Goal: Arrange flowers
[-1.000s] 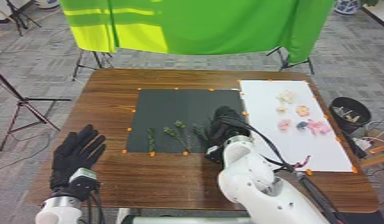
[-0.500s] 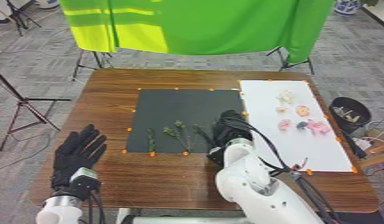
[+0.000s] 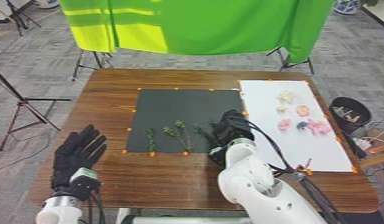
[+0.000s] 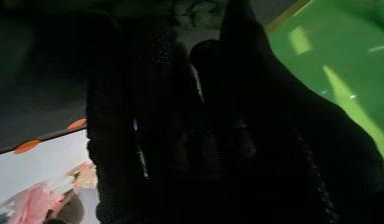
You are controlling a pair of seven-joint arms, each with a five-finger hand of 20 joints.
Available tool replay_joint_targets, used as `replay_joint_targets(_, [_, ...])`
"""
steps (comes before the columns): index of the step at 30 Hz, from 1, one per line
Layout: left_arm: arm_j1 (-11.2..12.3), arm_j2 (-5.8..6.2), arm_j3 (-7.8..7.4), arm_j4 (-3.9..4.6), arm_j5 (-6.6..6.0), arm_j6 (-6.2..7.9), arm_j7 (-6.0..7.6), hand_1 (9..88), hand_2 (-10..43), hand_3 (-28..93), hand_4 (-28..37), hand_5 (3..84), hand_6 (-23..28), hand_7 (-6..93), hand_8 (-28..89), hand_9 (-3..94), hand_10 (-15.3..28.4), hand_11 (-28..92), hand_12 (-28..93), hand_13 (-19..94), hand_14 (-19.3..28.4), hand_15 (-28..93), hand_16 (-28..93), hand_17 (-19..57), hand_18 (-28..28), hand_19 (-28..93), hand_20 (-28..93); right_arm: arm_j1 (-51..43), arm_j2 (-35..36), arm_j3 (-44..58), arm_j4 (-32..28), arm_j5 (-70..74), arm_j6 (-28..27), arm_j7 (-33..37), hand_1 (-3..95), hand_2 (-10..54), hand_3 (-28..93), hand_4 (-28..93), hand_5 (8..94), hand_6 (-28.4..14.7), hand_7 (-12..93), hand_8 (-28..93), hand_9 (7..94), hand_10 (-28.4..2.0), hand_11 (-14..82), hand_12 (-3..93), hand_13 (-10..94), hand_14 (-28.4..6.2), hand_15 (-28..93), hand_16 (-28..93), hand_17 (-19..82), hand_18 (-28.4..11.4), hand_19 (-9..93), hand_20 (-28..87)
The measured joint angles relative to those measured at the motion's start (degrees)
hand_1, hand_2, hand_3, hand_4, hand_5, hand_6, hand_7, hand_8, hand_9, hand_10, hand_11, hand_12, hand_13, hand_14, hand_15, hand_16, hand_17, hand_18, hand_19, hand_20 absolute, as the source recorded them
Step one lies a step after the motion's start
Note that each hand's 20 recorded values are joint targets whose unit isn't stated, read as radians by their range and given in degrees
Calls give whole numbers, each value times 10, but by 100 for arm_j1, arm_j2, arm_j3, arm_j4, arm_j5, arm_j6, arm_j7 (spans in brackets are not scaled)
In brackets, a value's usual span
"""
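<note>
In the head view, my right hand [image 3: 231, 129] is over the dark mat's right edge, beside a thin green sprig [image 3: 203, 132]; I cannot tell whether it holds that sprig. Further left on the dark mat [image 3: 184, 102] lie a branching green sprig [image 3: 181, 131] and a narrow one [image 3: 151, 140]. Pink blooms [image 3: 319, 127], a cream flower [image 3: 286, 96] and a peach flower [image 3: 302, 110] lie on the white sheet [image 3: 268, 95]. My left hand [image 3: 75, 155] rests open at the table's left. In the right wrist view, greenery [image 4: 203, 16] appears beyond my right hand [image 4: 206, 155].
The brown table [image 3: 113, 110] surrounds both sheets, with orange tabs along their edges. A dark bin [image 3: 350, 111] stands beyond the table's right edge. Dark cables run along my right arm over the white sheet's near left part. A green cloth [image 3: 206, 25] hangs behind the table.
My right hand has shifted slightly right and back toward the near edge, mostly between the first two moments. The left hand and the flowers have stayed still.
</note>
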State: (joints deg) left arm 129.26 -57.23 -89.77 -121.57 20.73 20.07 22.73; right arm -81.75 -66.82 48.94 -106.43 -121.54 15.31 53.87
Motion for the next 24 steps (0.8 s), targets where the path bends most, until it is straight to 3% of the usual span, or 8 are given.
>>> replay_joint_targets(4, [4, 0, 0, 1, 0, 0, 9, 308, 162, 697, -283, 425, 100, 160, -90, 338, 158, 300, 98, 252, 171, 451, -98, -69, 159, 401, 92, -74, 43, 71, -100, 79, 3, -7, 439, -95, 868, -283, 440, -100, 292, -148, 526, -198, 165, 139, 630, -127, 516, 223, 289, -230, 767, 161])
replay_joint_targets(7, [14, 0, -9, 1, 0, -2, 9, 308, 163, 697, -283, 424, 100, 161, -90, 337, 158, 299, 98, 251, 171, 450, -98, -69, 159, 402, 92, -132, 78, 148, -171, 152, 2, -9, 423, -95, 873, -283, 423, -110, 220, -125, 523, -200, 164, 138, 627, -135, 528, 189, 287, -232, 770, 158])
replay_joint_targets(13, [23, -10, -12, 3, -4, -5, 10, 307, 164, 698, -283, 425, 101, 159, -90, 337, 158, 299, 99, 251, 171, 452, -97, -69, 159, 401, 92, -229, 172, 267, -335, 241, -37, -27, 375, -95, 853, -282, 391, -122, 165, -115, 506, -209, 153, 135, 623, -143, 535, 169, 285, -235, 772, 156])
replay_joint_targets(18, [44, -11, -17, 3, -7, -5, 29, 307, 165, 697, -283, 427, 101, 161, -90, 337, 158, 300, 99, 252, 172, 452, -97, -69, 159, 401, 92, -329, 299, 393, -554, 313, -154, -112, 334, -95, 832, -252, 383, -122, 140, -103, 497, -209, 131, 119, 617, -160, 367, 122, 293, -226, 737, 117])
replay_joint_targets(20, [49, -11, -17, 3, -8, -5, 35, 306, 166, 698, -283, 428, 101, 162, -90, 337, 159, 300, 99, 252, 172, 452, -98, -69, 159, 401, 92, -356, 361, 406, -628, 339, -135, -166, 311, -42, 838, -239, 415, -113, 152, -107, 524, -207, 136, 122, 615, -164, 337, 127, 294, -223, 733, 102])
replay_joint_targets(24, [58, -11, -18, 3, -12, -9, 56, 305, 167, 698, -283, 429, 101, 162, -91, 338, 159, 300, 99, 252, 172, 452, -98, -69, 159, 402, 92, -415, 480, 398, -731, 264, 145, -264, 293, 105, 840, -226, 609, -73, 177, -117, 644, -201, 137, 137, 627, -171, 369, 155, 289, -233, 744, 129])
